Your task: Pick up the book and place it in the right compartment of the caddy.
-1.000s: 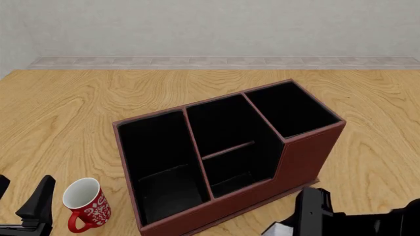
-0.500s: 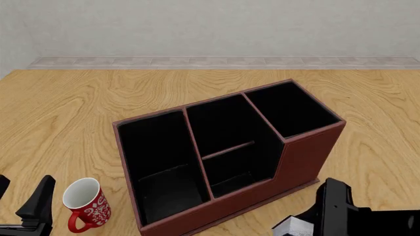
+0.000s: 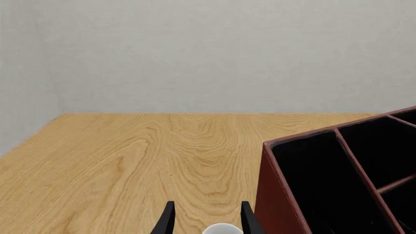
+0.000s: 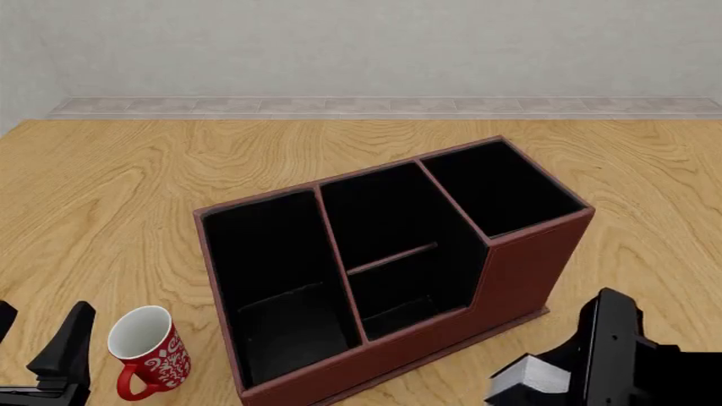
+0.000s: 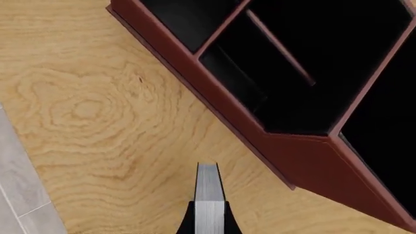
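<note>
The book point(image 4: 528, 375) shows white page edges at the table's near right, in front of the caddy's front right corner. My right gripper point(image 4: 570, 365) is shut on it. The right wrist view looks down the book's pages point(image 5: 209, 192), clamped between the right gripper point(image 5: 209, 218) fingers above the wood. The caddy point(image 4: 522, 275) is dark red-brown with black lining and sits mid-table. Its right compartment point(image 4: 502, 186) holds nothing I can see, and it also shows in the right wrist view point(image 5: 390, 112). My left gripper point(image 4: 34, 342) is open at the near left.
A red-and-white patterned mug point(image 4: 148, 348) stands upright between the left gripper and the caddy's left wall. In the left wrist view, its rim point(image 3: 221, 229) lies between the open left gripper point(image 3: 208, 222) fingers, beside the caddy wall point(image 3: 270, 195). The far table edge meets a grey wall.
My right gripper has carried the book to the right and slightly up along the caddy's front. Left arm, mug and caddy have not moved.
</note>
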